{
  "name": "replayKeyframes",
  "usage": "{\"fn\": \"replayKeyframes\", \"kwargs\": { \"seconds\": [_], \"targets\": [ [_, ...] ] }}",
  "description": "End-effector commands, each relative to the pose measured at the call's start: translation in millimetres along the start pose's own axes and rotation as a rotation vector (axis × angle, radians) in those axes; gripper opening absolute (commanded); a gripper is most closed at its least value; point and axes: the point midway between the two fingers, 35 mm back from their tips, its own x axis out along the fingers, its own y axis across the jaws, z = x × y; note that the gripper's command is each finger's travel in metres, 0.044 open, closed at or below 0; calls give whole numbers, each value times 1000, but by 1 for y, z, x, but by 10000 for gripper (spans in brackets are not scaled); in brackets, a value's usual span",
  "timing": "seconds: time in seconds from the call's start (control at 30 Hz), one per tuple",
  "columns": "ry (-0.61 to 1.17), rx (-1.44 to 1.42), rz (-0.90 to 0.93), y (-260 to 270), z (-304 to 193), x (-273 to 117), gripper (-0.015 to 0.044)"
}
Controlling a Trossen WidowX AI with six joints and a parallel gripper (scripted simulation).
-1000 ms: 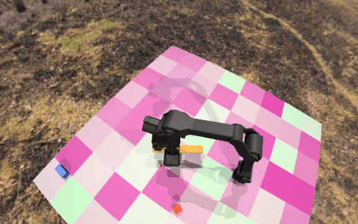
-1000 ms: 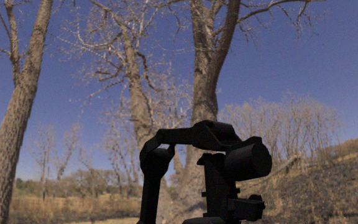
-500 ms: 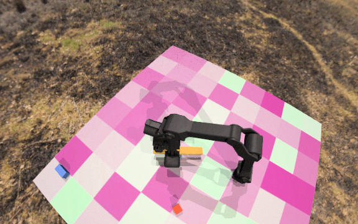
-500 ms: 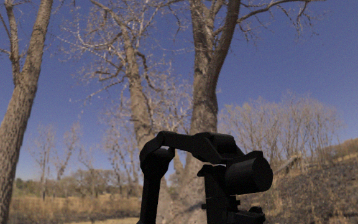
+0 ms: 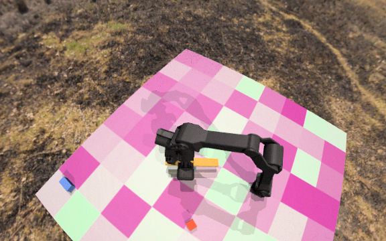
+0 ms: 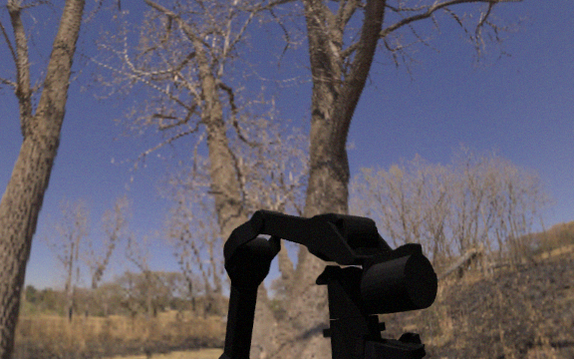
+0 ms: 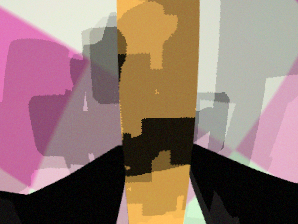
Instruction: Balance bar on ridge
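1. The gripper (image 5: pixel 185 164) was clenched on the orange bar (image 5: pixel 206 162), which it held clear of the checkered table (image 5: pixel 129 161). In the wrist view the bar (image 7: pixel 158 96) ran straight out between the two dark fingers.

2. In the top view the bar extended further to one side of the gripper than to the other, so the grasp appeared to be off the bar's middle. This is a judgement; the wrist partly covered the shorter end.

3. The ridge could not be identified with certainty. A small bluish edge showed just beside the gripper in the top view, and a grey shape lay under the bar in the wrist view. Either may be the ridge or only shadow.

4. To do the step well, the bar's midpoint, not the grasp point, should be brought over the ridge, with the bar crossing it squarely. The bar should be lowered level until it bears on the ridge. The fingers should then open slowly, so neither end tips to the table.

5. The surface was a pink, white and pale green checkered table. A blue block (image 5: pixel 66 184) and a red block (image 5: pixel 191 224) lay well apart from the gripper, near the table's edges.

6. Beyond the table lay scorched ground, with bare trees under a blue sky.
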Motion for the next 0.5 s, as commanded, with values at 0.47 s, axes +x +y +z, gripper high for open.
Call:
{"fn": "replayKeyframes", "kwargs": {
  "seconds": [0.47],
  "targets": [
    [-3, 3, 3, 0, 0, 1, 0]
  ]
}}
